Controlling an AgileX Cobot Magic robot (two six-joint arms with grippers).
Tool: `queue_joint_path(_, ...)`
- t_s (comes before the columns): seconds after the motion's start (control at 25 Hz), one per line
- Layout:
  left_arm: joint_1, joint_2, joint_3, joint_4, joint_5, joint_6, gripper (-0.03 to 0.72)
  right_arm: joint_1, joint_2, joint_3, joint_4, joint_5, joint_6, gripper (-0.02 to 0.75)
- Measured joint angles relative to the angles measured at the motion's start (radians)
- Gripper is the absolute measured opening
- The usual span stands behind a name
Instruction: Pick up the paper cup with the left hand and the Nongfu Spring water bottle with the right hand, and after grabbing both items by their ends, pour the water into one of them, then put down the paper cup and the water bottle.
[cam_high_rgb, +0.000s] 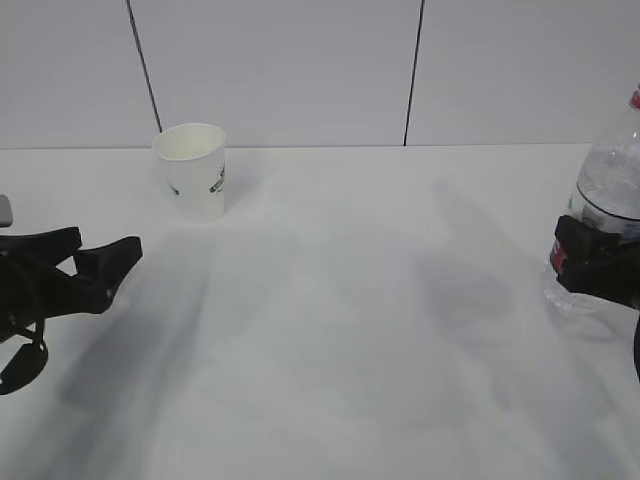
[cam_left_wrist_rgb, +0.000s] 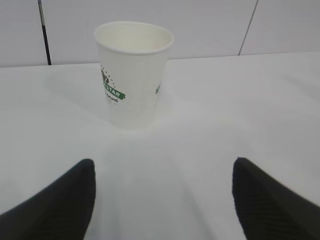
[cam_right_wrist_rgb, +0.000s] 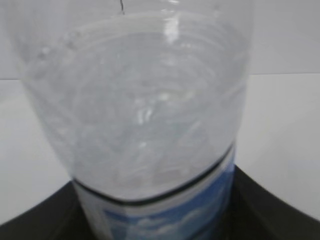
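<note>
Now left tool (cam_left_wrist_rgb: 162, 200) wide, short of cup (cam_left_wrist_rgb: 133, 75); right tool (cam_high_rgb: 590, 265) grips bottle (cam_high_rgb: 605, 195).

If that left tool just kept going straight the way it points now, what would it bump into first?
Most likely the paper cup. In the left wrist view it stands upright ahead of the open left tool, a little left of the middle of the gap, with bare table between. How far ahead is hard to judge.
</note>
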Motion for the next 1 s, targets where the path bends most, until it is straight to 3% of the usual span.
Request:
queue_joint_path(0.32,0.0,0.1,-0.065,0.05,0.0,0.0,0.637,0.0,0.0,0.0,-0.009,0.0,-0.01,0.453)
queue_joint_path(1.0,0.0,0.243,-0.251,0.054,0.0,0.025,0.646,0.0,0.0,0.0,-0.011,0.0,-0.025,0.453)
